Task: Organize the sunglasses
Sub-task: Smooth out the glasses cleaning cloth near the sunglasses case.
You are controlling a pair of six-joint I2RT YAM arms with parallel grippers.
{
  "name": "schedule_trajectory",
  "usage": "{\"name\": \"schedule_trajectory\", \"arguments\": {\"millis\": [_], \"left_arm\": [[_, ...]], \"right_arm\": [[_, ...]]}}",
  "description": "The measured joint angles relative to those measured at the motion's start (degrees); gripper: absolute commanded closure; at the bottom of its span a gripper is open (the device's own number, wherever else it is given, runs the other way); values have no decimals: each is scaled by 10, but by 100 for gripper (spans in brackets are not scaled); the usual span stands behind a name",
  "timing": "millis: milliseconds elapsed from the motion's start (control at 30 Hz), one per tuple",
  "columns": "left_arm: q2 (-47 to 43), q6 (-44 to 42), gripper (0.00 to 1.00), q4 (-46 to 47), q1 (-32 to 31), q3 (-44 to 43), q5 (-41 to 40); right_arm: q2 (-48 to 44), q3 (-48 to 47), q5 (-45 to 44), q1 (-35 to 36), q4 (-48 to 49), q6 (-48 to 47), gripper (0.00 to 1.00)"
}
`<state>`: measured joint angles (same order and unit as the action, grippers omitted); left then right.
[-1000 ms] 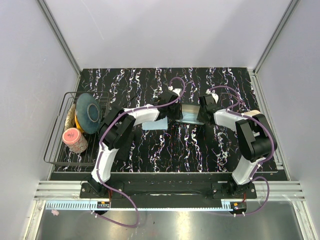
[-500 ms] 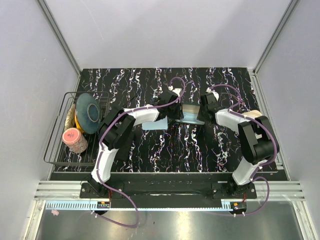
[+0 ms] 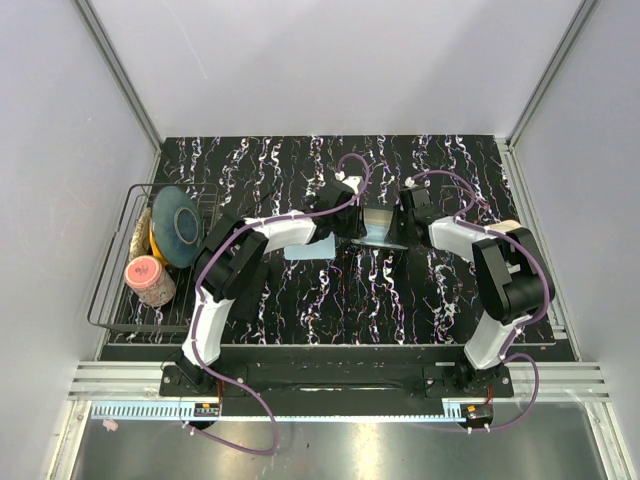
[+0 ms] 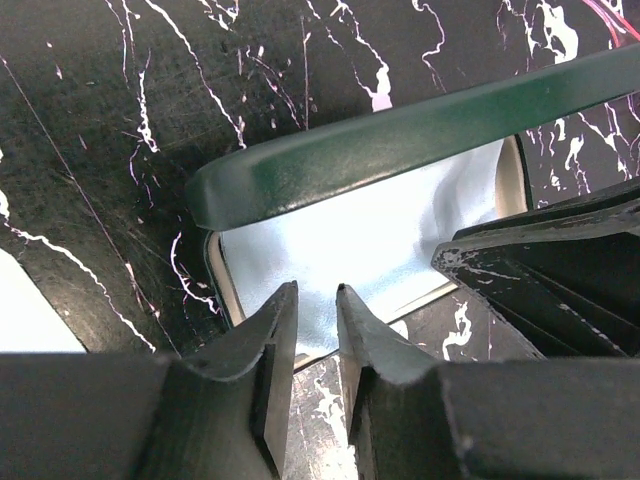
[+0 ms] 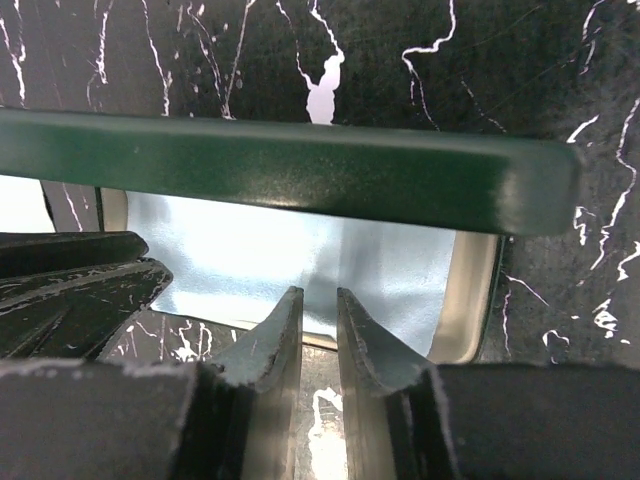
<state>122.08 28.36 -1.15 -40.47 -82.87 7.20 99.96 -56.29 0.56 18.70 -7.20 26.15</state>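
inward, both arms extended, left gripper [image 4: 315, 292] and right gripper [image 5: 318, 293] narrow-jawed at sunglasses case [image 4: 400, 140] rim, grip unclear

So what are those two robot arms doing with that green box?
It is an open glasses case in the middle of the table, green lid up, pale blue cloth inside. The left fingers and right fingers sit at its near rim, only slightly apart. Whether they grip it is unclear.
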Motion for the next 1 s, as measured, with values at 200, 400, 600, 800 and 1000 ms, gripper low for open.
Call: {"name": "schedule_trajectory", "arguments": {"millis": [200,400,600,800,1000], "left_arm": [[0,0,74,0,0,3,-1],[0,0,74,0,0,5,-2],[0,0,74,-1,0,5,-4],[0,0,83,-27,0,0,-6],[4,0,86,-56,0,-19,-18]], "right_arm": [[12,-9,3,0,-25,-7,74],[12,-22,-24,0,-62,-10,74],[13,-31,-33,0,-80,-15,74],[14,-35,-37,0,-82,-18,73],[16,-45,-45,0,-81,-18,72]]}}
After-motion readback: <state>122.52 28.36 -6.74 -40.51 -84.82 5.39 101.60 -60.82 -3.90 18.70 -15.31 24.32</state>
